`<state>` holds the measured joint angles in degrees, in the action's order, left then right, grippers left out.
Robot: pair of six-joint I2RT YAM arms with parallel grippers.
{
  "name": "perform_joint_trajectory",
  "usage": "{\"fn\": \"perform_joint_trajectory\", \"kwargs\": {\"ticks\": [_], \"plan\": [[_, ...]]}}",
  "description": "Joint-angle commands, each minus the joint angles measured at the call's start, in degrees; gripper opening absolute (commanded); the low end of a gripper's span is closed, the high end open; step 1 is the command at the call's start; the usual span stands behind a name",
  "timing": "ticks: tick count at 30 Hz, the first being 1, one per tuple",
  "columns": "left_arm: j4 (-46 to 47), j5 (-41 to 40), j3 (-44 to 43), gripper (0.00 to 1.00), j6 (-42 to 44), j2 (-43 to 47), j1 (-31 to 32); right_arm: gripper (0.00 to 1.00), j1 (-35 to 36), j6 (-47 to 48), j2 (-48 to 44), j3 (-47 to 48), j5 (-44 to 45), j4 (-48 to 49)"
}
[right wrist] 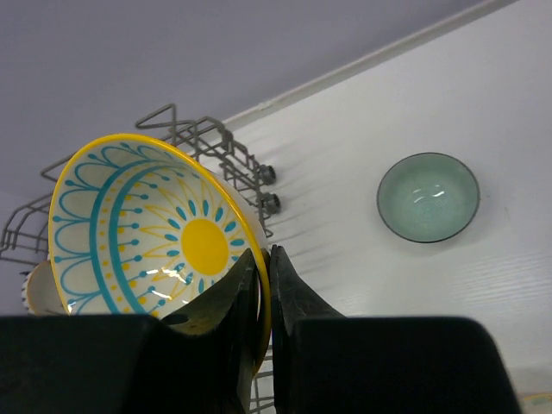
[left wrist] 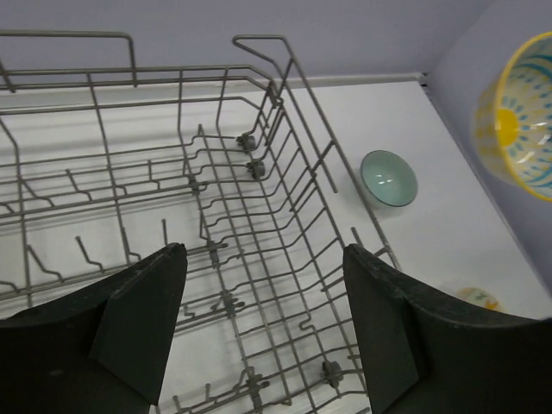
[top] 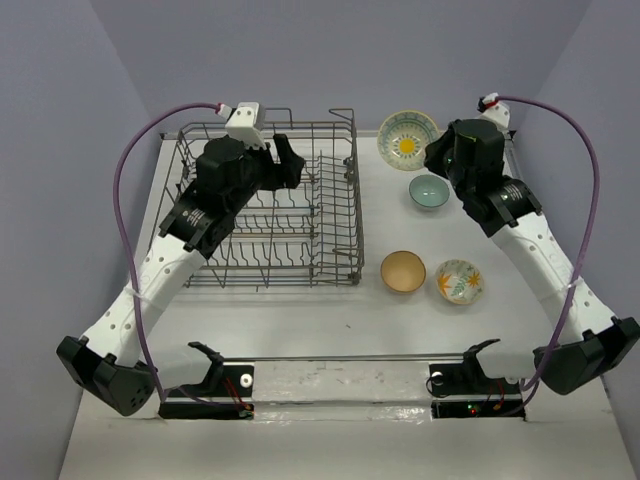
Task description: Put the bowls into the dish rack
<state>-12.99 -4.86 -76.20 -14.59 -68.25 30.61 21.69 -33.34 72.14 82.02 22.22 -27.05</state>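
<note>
The grey wire dish rack (top: 356, 200) stands on the left half of the table. My left gripper (top: 287, 160) hovers open and empty over its far middle; in the left wrist view (left wrist: 263, 250) only rack wires (left wrist: 285, 65) show between the fingers. My right gripper (top: 433, 151) is shut on the rim of a yellow and blue floral bowl (top: 407, 138), held tilted above the table just right of the rack's far corner. The right wrist view shows the fingers (right wrist: 265, 254) pinching that bowl (right wrist: 147, 228). A pale teal bowl (top: 428, 191), a tan bowl (top: 403, 271) and a second floral bowl (top: 460, 281) sit on the table.
The teal bowl also shows in both wrist views (left wrist: 388, 178) (right wrist: 428, 197). A pale rounded edge (right wrist: 33, 289) peeks from behind the held bowl; I cannot tell what it is. Purple walls close the back and sides. The arm bases sit at the near edge.
</note>
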Motion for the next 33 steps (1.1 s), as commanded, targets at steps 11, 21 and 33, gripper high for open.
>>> {"fn": "perform_joint_trajectory", "kwargs": {"ticks": [11, 21, 33], "plan": [[7.28, 17.87, -4.83, 0.85, -8.79, -5.22, -1.87, 0.01, 14.25, 2.32, 10.74, 12.28, 2.39, 2.53], [8.78, 18.58, -4.48, 0.83, -10.11, -9.0, -2.13, 0.01, 21.45, 3.28, 13.46, 15.62, 5.38, 2.88], [8.95, 17.87, -3.51, 0.49, -10.9, -9.8, -2.13, 0.01, 23.04, 3.99, 13.29, 15.19, 6.7, 3.4]]}}
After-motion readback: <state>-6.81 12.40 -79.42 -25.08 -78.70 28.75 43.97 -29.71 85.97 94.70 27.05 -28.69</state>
